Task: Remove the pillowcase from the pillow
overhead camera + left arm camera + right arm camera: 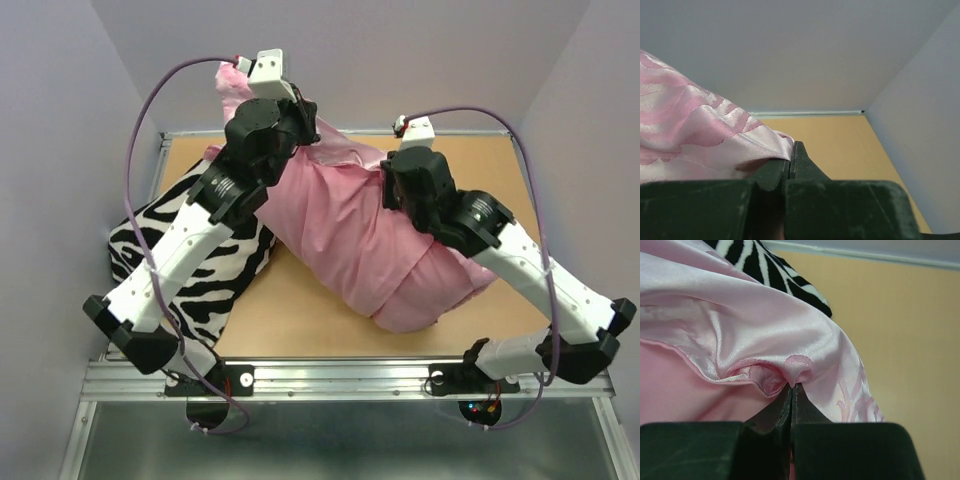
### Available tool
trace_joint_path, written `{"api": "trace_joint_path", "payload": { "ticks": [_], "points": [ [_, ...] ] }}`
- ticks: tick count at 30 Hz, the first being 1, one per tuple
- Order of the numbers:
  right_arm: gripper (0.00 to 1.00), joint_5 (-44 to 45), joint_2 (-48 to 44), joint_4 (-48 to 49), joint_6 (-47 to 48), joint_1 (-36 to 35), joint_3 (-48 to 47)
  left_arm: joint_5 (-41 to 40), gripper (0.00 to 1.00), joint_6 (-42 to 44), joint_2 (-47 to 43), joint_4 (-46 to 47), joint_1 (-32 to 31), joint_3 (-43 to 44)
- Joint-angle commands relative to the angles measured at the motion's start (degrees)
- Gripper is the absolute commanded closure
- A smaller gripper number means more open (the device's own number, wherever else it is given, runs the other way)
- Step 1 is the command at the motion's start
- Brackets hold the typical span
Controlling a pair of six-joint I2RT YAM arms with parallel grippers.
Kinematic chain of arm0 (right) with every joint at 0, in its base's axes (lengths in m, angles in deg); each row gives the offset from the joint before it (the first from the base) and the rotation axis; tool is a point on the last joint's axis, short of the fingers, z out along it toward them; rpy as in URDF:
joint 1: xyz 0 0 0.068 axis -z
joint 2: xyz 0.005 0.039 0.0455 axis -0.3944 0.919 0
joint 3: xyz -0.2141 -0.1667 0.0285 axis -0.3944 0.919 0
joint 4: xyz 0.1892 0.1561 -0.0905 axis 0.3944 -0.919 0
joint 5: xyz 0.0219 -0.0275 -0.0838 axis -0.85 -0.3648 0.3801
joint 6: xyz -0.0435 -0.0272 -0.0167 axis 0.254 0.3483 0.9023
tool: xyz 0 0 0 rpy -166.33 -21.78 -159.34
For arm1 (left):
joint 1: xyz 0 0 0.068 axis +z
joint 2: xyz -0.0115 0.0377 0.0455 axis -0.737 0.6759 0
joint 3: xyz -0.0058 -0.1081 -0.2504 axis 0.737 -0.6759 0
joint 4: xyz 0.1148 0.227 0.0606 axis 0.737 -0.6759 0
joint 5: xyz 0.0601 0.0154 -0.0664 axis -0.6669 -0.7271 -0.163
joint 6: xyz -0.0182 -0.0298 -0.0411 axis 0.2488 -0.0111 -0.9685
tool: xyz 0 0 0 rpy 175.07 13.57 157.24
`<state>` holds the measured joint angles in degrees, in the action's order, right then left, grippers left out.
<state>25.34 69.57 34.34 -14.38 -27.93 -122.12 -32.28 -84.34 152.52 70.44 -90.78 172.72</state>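
Observation:
The pink pillowcase (340, 215) hangs from both my grippers above the table and is loose and billowing, with no pillow to be seen inside it. My left gripper (791, 151) is shut on a satin edge of the pillowcase (700, 135). It holds that end raised near the middle of the back wall (232, 76). My right gripper (792, 386) is shut on a puckered fold of the pillowcase (765, 335), beside a hemmed edge where the matte reverse shows. In the top view the right wrist (415, 185) rests over the middle of the case and hides its own fingers.
A black-and-white zebra-striped pillow (215, 262) lies at the left under my left arm, partly over the table's left edge, and it shows behind the fabric in the right wrist view (775, 270). The tan tabletop (290, 300) is walled at the back and both sides.

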Motion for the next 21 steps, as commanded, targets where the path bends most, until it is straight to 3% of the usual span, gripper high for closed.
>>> {"api": "trace_joint_path", "payload": {
  "ticks": [1, 2, 7, 13, 15, 17, 19, 21],
  "points": [
    [0.99, -15.95, 3.67, 9.09, -1.11, 12.87, 3.07, 7.47, 1.0, -4.87, 3.13, 4.86, 4.71, 3.12],
    [0.99, -21.38, 4.82, 9.97, -1.2, 15.1, 3.51, 7.74, 1.0, -5.14, 5.23, 4.6, 5.42, 3.29],
    [0.99, -28.44, 12.72, 12.87, -4.61, 24.42, 3.17, 11.95, 1.0, -8.04, 12.7, 4.33, 9.2, 4.61],
    [0.92, -31.45, 17.13, 13.76, -6.47, 28.13, 1.23, 17.58, 0.98, -9.37, 15.54, 4.77, 11.32, 2.33],
    [0.84, -32.24, 17.4, 13.76, -6.56, 28.22, 1.93, 18.02, 0.9, -8.84, 14.13, 5.64, 11.32, -0.47],
    [0.77, -32.33, 17.48, 13.76, -6.56, 28.22, 2.37, 18.46, 0.72, -8.58, 12.82, 6.52, 11.32, -2.5],
    [0.63, -31.98, 17.05, 13.76, -6.56, 28.3, 2.72, 20.13, 0.58, -7.96, 10.53, 8.19, 11.32, -5.75],
    [0.49, -31.36, 16.35, 13.76, -6.56, 28.39, 2.37, 20.93, 0.51, -7.44, 7.81, 10.04, 11.14, -8.03]
  ]
}}
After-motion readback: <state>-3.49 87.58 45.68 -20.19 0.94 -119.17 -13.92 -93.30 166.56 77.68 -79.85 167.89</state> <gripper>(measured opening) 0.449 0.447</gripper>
